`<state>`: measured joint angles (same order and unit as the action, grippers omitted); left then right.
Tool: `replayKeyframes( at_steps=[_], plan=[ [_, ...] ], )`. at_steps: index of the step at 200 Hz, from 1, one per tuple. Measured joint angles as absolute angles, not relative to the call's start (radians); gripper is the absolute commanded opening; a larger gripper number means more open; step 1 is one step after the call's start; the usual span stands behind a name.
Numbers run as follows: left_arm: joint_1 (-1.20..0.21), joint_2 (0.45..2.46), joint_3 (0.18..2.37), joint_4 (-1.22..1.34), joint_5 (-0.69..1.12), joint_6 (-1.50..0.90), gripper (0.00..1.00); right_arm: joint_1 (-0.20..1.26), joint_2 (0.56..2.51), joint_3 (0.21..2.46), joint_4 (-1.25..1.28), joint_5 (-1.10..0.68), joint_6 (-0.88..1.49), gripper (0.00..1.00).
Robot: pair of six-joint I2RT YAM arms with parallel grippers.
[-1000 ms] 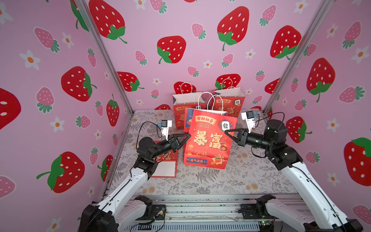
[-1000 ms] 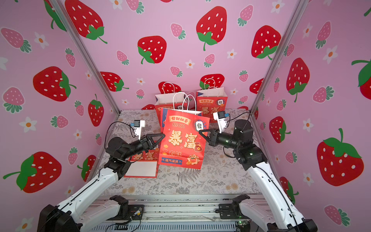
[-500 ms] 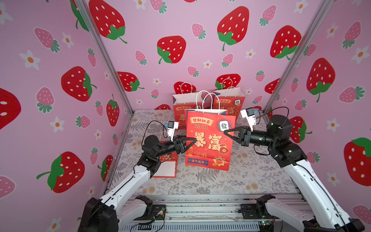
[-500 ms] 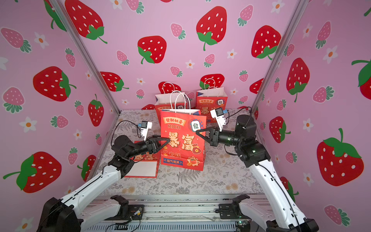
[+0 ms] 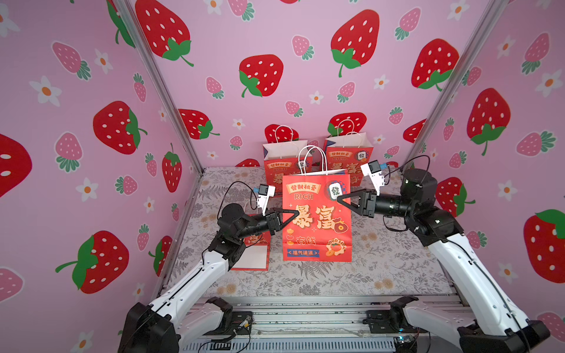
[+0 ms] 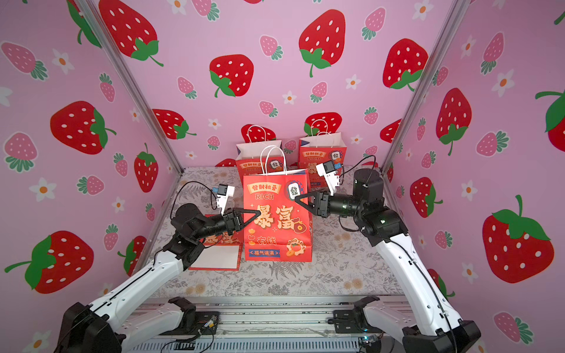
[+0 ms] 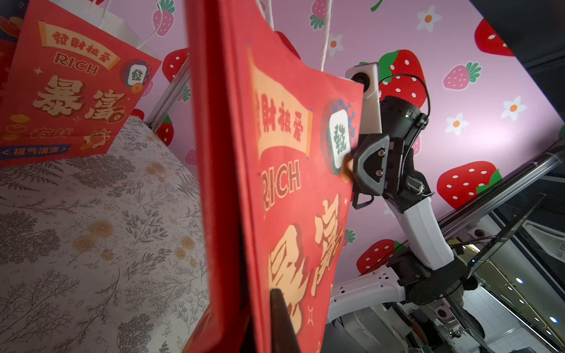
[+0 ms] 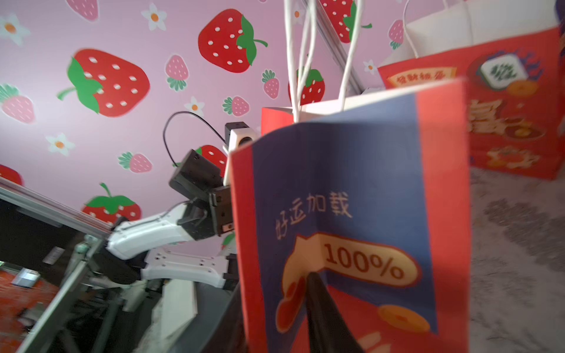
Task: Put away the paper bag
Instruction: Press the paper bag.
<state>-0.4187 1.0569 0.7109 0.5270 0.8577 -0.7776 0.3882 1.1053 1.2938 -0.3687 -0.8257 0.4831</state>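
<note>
4 red bags in play here, and 2 arms. The paper bag [image 5: 316, 220] stands upright in the middle of the surface [image 5: 382, 275]. Its long axis is vertical, its mouth and 2 white handles [image 5: 310, 159] point up, and the printed front face is turned to the near edge. Both top views show it [image 6: 276, 220] squarely between the arms.

Behind it, 2 more bags stand upright against the far wall: the far-left bag [image 5: 273, 174] and the far-right bag [image 5: 347, 154], each partly hidden by the one in front. The 4th, a flat bag [image 5: 252, 259], lies on the surface just left of the paper bag, under the left arm [image 5: 195, 275].

Now the left jaws: clenched on the paper bag's left front edge, about halfway up. The left wrist view has 1 dark finger [image 7: 282, 324] lying on the front face right by the corner fold.

The right arm [image 5: 458, 259] comes in from the right, higher up, with the tip of its jaws at the bag's right edge near the top. In the right wrist view, 1 finger [image 8: 324, 311] sits at the centre crease of the blue side panel [image 8: 336, 198], which faces right. Whether those right jaws are pinching or released, I cannot tell.
</note>
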Motion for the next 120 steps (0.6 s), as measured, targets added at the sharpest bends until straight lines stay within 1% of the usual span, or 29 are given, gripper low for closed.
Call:
replayKeyframes(
  at_steps=[5,11,15,25,45,55,69,75,83,101,120],
  plan=[
    [-0.415,1.051,0.717,0.507,0.858,-0.774,0.0,0.389,1.107,1.299,-0.369,-0.815,0.48,0.51],
    [-0.411,1.044,0.722,0.489,0.86,-0.772,0.0,0.389,1.111,1.307,-0.37,-0.798,0.479,0.51],
    [-0.405,1.039,0.725,0.48,0.863,-0.772,0.0,0.388,1.112,1.311,-0.369,-0.788,0.478,0.56],
    [-0.388,1.028,0.73,0.461,0.868,-0.773,0.0,0.388,1.113,1.314,-0.367,-0.764,0.471,0.61],
    [-0.33,1.016,0.735,0.442,0.883,-0.799,0.0,0.388,1.093,1.295,-0.349,-0.724,0.467,0.75],
    [-0.302,1.016,0.738,0.435,0.899,-0.818,0.0,0.387,1.065,1.263,-0.344,-0.706,0.461,0.81],
    [-0.265,1.021,0.755,0.409,0.931,-0.842,0.0,0.376,1.008,1.204,-0.344,-0.678,0.446,0.94],
    [-0.255,1.026,0.769,0.393,0.946,-0.847,0.0,0.367,0.981,1.178,-0.344,-0.671,0.436,0.97],
    [-0.245,1.035,0.794,0.371,0.972,-0.855,0.0,0.345,0.949,1.146,-0.347,-0.669,0.426,1.0],
    [-0.237,1.059,0.876,0.313,1.037,-0.861,0.0,0.247,0.906,1.098,-0.346,-0.707,0.426,1.0],
    [-0.233,1.073,0.968,0.272,1.11,-0.862,0.0,0.11,0.923,1.056,-0.305,-0.818,0.459,0.94]
  ],
)
